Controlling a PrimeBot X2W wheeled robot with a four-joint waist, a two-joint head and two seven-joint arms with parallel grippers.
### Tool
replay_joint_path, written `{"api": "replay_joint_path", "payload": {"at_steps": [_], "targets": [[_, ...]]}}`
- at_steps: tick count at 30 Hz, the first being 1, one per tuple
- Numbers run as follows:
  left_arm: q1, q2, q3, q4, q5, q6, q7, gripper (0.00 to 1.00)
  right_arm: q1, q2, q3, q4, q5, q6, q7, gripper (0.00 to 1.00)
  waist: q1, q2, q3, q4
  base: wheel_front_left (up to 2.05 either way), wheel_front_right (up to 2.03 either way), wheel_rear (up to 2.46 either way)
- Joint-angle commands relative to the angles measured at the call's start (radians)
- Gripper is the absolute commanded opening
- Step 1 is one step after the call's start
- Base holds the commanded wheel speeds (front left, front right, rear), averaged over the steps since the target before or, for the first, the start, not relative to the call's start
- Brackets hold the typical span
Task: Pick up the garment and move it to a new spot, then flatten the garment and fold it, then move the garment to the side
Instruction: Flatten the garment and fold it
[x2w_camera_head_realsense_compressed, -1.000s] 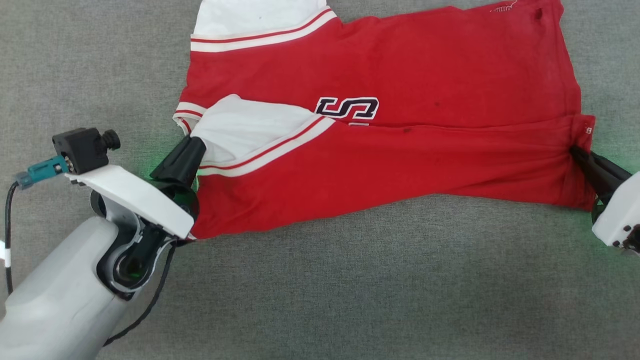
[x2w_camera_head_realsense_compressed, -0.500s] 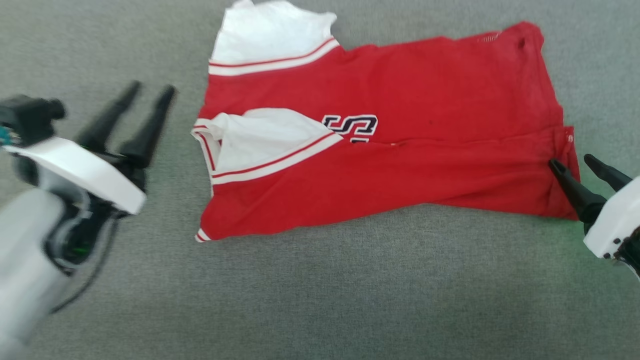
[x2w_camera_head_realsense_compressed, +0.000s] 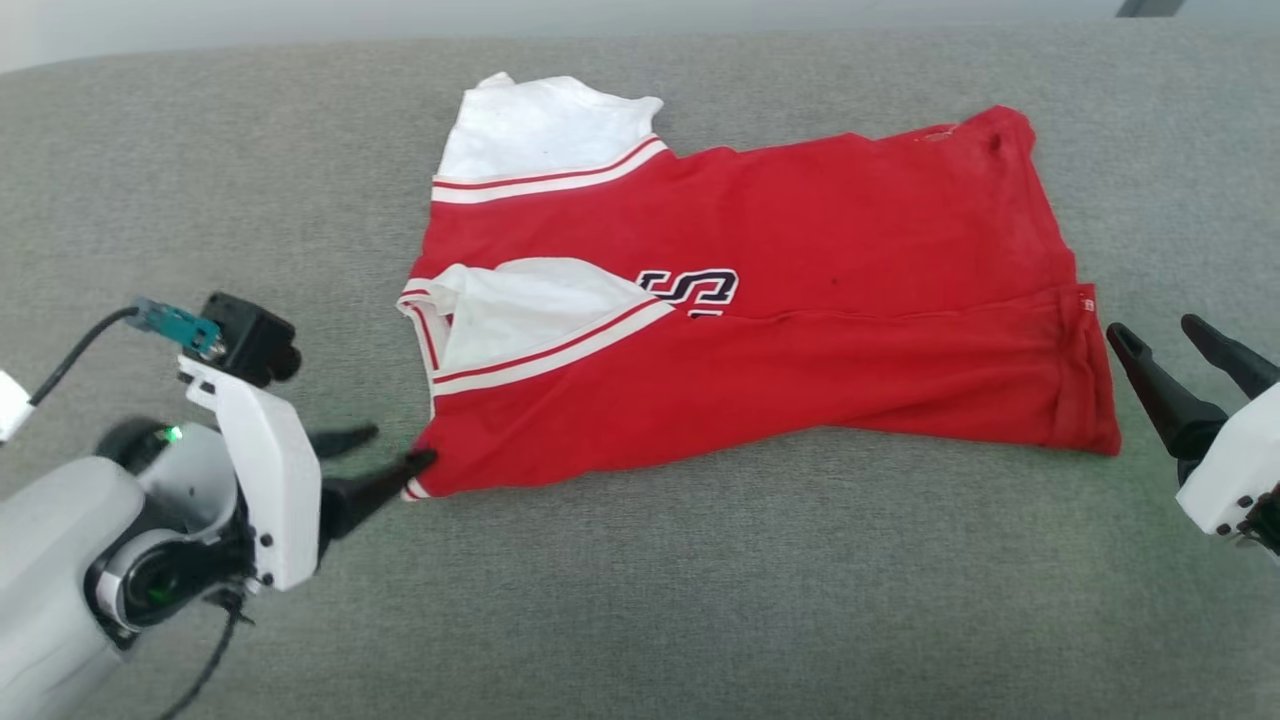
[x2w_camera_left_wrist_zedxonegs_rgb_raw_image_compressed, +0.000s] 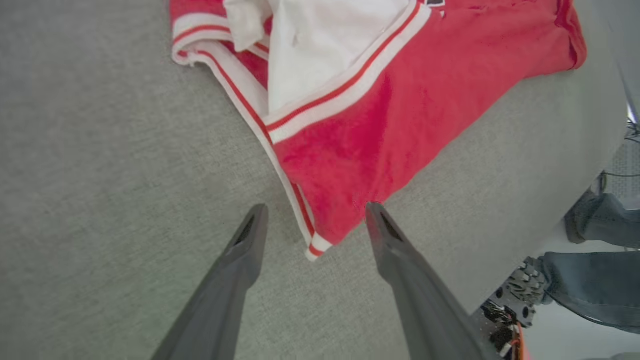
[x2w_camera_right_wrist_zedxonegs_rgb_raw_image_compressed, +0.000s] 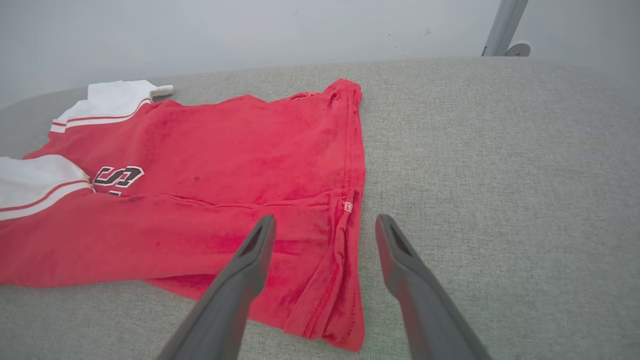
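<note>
In the head view the garment (x2w_camera_head_realsense_compressed: 760, 330) lies flat across the middle of the grey cloth-covered counter (x2w_camera_head_realsense_compressed: 700, 600), collar end to the left, hem to the right, with its near long side folded over the chest letters. Bare counter runs wide along the near side, and its far edge shows beyond the shirt. The left hand (x2w_camera_head_realsense_compressed: 403, 444) is at the shirt's near left corner, fingers spread wide and holding nothing; one fingertip (x2w_camera_head_realsense_compressed: 428, 459) meets the corner's trim. The right hand (x2w_camera_head_realsense_compressed: 1152, 328) stands just beside the hem, apart from it, wide and empty.

In the left wrist view the striped corner of the garment (x2w_camera_left_wrist_zedxonegs_rgb_raw_image_compressed: 390, 115) lies between the spread fingers of the left hand (x2w_camera_left_wrist_zedxonegs_rgb_raw_image_compressed: 316, 207); whether either finger touches cloth cannot be told. The counter (x2w_camera_left_wrist_zedxonegs_rgb_raw_image_compressed: 100, 150) ends at the right, where a person's legs (x2w_camera_left_wrist_zedxonegs_rgb_raw_image_compressed: 590, 280) show.

In the right wrist view the right hand (x2w_camera_right_wrist_zedxonegs_rgb_raw_image_compressed: 326, 218) gapes over the hem's near end, gripping nothing. The garment (x2w_camera_right_wrist_zedxonegs_rgb_raw_image_compressed: 225, 175) stretches off to the left; open counter (x2w_camera_right_wrist_zedxonegs_rgb_raw_image_compressed: 500, 175) spreads to the right.
</note>
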Motion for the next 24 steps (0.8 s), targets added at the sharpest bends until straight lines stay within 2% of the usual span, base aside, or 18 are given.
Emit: {"api": "replay_joint_path", "payload": {"at_steps": [1,5,9,17,18,19,20,21,23,24], "targets": [[0.019,-0.012,-0.002,0.000,-0.046,-0.003,0.031,1.00,0.000,0.006,0.001,-0.007,-0.002,-0.001,0.003,1.00,0.0000,0.0000,0.004,-0.011,0.00,0.00,0.00],[0.030,-0.029,-0.001,0.025,-0.104,-0.011,0.063,1.00,0.003,0.018,0.005,-0.010,-0.004,-0.001,0.007,1.00,0.0000,0.0000,0.013,-0.033,0.00,0.00,0.00],[0.031,-0.047,-0.013,0.079,-0.113,-0.015,0.085,1.00,-0.008,0.025,0.010,-0.016,-0.005,-0.001,0.011,1.00,0.0000,0.0000,0.029,-0.058,0.00,0.00,0.00],[0.030,-0.141,-0.035,0.246,-0.159,-0.025,0.133,1.00,-0.025,0.034,0.032,-0.007,-0.006,-0.001,0.022,1.00,0.0000,0.0000,0.051,-0.094,0.00,0.00,0.00],[0.031,-0.149,-0.039,0.260,-0.160,-0.029,0.140,0.92,-0.023,0.031,0.038,-0.007,-0.002,-0.001,0.026,1.00,0.0000,0.0000,0.051,-0.097,0.00,0.00,0.00],[0.031,-0.156,-0.040,0.269,-0.164,-0.032,0.141,0.59,-0.022,0.025,0.042,-0.006,0.001,-0.001,0.032,1.00,0.0000,0.0000,0.052,-0.100,0.00,0.00,0.00],[0.031,-0.156,-0.040,0.269,-0.164,-0.032,0.141,0.59,-0.022,0.025,0.042,-0.006,0.001,-0.001,0.032,1.00,0.0000,0.0000,0.052,-0.100,0.00,0.00,0.00],[0.031,-0.162,-0.037,0.275,-0.172,-0.035,0.141,0.46,-0.019,0.022,0.046,-0.008,0.003,-0.001,0.042,1.00,0.0000,0.0000,0.053,-0.102,0.00,0.00,0.00],[0.029,-0.171,-0.034,0.280,-0.181,-0.042,0.142,0.00,-0.013,0.011,0.055,-0.013,0.007,-0.001,0.065,1.00,0.0000,0.0000,0.054,-0.104,0.00,0.00,0.00],[0.028,-0.173,-0.034,0.279,-0.183,-0.044,0.142,0.00,-0.011,0.004,0.059,-0.015,0.010,-0.001,0.081,1.00,0.0000,0.0000,0.055,-0.105,0.00,0.00,0.00]]}}
